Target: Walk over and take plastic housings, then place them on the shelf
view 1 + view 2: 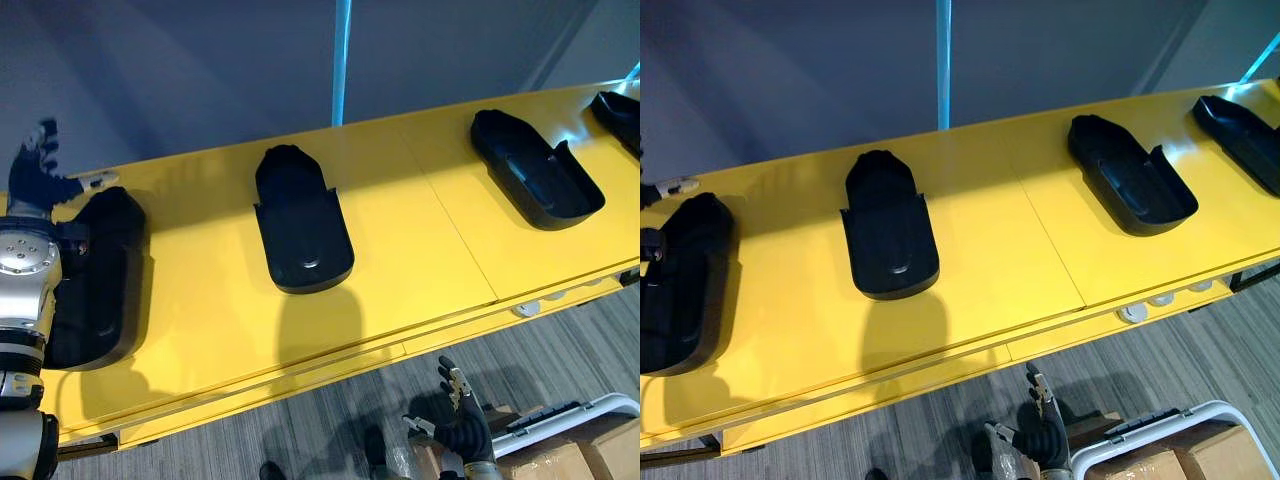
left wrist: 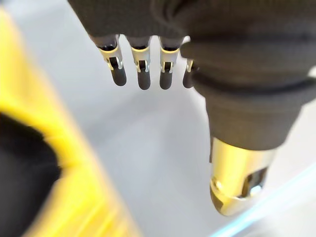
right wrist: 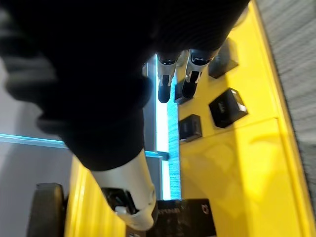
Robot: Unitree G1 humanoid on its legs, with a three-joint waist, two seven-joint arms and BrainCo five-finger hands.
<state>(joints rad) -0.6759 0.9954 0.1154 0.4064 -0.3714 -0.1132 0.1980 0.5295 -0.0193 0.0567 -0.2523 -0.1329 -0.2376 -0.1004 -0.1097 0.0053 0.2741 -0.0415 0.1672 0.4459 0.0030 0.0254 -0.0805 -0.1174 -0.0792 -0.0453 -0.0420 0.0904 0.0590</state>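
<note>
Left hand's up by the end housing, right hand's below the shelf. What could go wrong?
1. The left hand is open by the far end of the leftmost housing, which lies near the left end of the yellow shelf; a sweep could push it off.
2. The right hand hangs open below the shelf's front edge; raised straight up, it may strike that edge.
</note>
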